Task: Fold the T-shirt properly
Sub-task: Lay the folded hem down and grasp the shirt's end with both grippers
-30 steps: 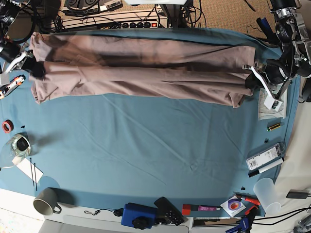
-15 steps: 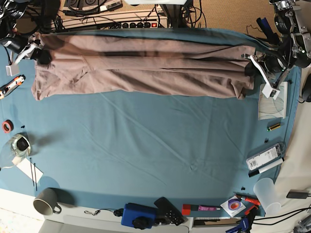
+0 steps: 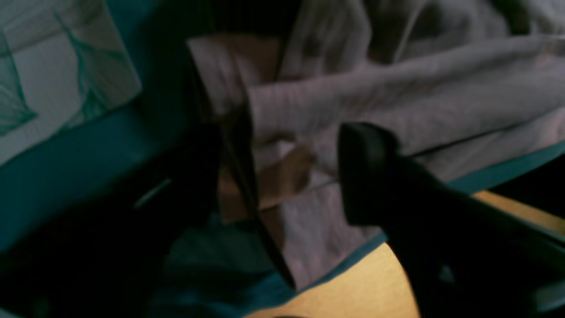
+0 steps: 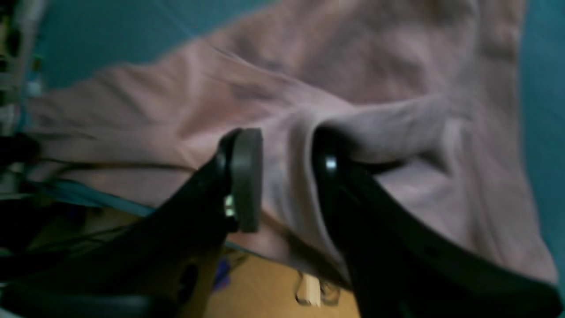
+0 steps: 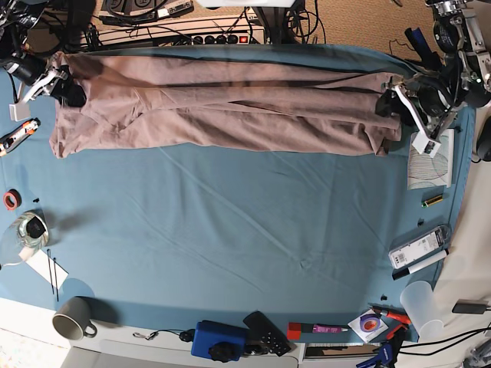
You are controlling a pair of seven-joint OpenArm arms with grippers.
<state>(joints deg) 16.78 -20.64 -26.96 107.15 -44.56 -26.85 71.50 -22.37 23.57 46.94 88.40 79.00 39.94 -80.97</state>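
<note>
The dusty-pink T-shirt [image 5: 230, 107] lies as a long folded band along the far side of the teal table cover [image 5: 245, 230]. My left gripper [image 5: 386, 105] is at the band's right end. In the left wrist view [image 3: 291, 172] its jaws stand apart with a cloth edge [image 3: 397, 101] between them. My right gripper [image 5: 67, 90] is at the band's left end. In the right wrist view [image 4: 287, 176] its jaws stand apart around a bunched fold of the T-shirt [image 4: 331, 79].
A paper sheet [image 5: 430, 165] lies just below the left gripper, with a white box [image 5: 418, 247] and a plastic cup [image 5: 423, 307] below it. A mug [image 5: 73, 318], a glass [image 5: 29, 230] and a red tape roll [image 5: 11, 199] sit at the left. A power strip [image 5: 222, 37] lies behind the table.
Both grippers moved a little toward the back of the table. The band is now narrower and lies flatter. The left gripper's jaws have parted.
</note>
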